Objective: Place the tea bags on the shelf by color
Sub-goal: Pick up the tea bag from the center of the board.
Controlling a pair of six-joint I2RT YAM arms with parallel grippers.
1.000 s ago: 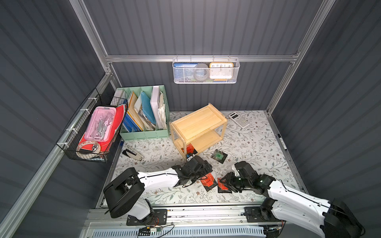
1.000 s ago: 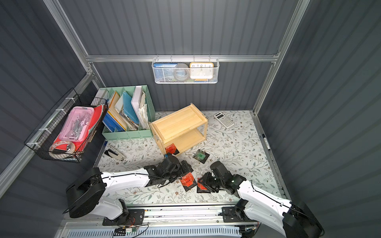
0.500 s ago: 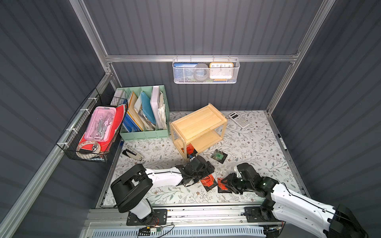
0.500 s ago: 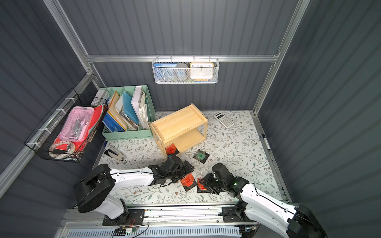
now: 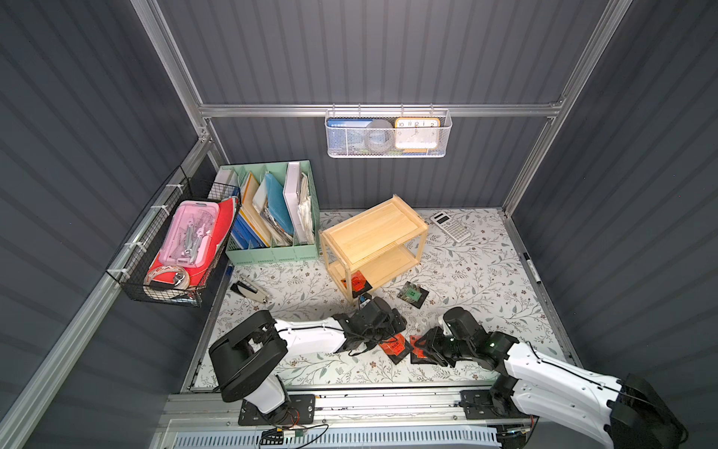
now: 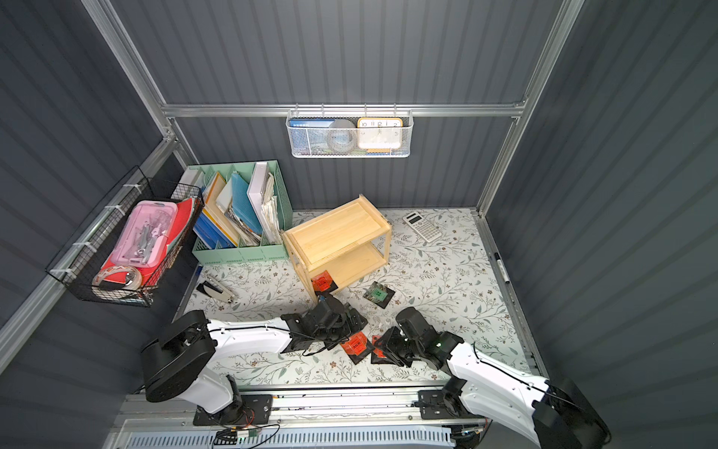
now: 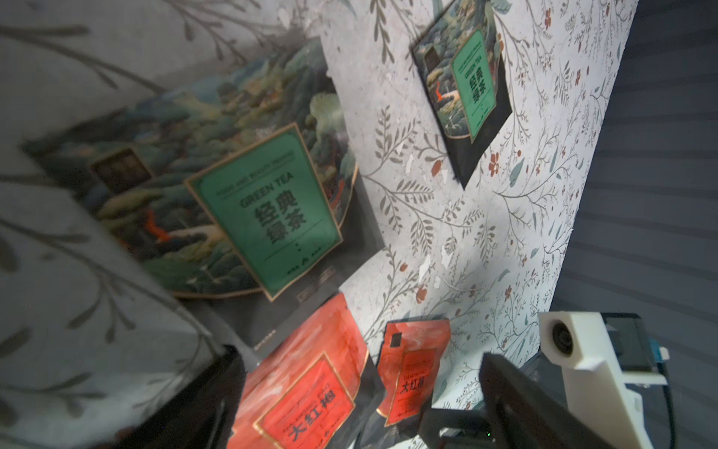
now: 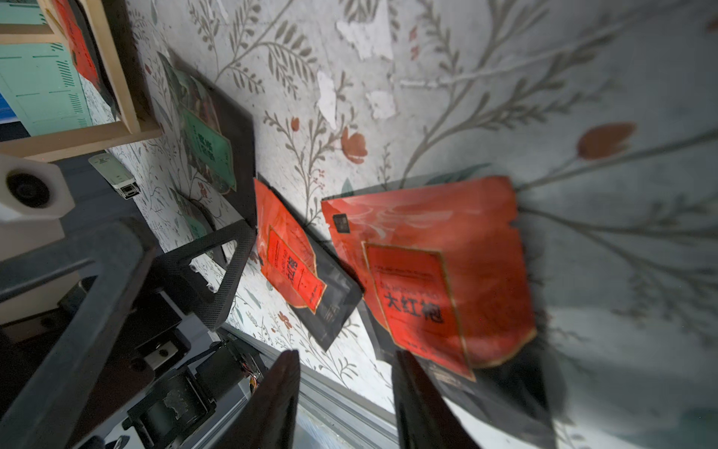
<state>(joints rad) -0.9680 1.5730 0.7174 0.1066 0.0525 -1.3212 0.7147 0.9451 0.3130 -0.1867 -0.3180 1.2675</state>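
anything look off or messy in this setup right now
Two things. The orange-red tea bag on the lower tier of the shelf sits crooked at the front corner and seems to overhang the rim. The floral mat has white flecks where its print looks worn off.

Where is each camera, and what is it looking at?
Both top views: high above the robot's base, looking down at the table, shelf, left arm and right arm.
Left wrist: on the left arm, close over a green tea bag; the right arm's white camera shows.
Right wrist: on the right arm, close over a red tea bag; the right claw shows.
Shared: both wrist views see that red tea bag.
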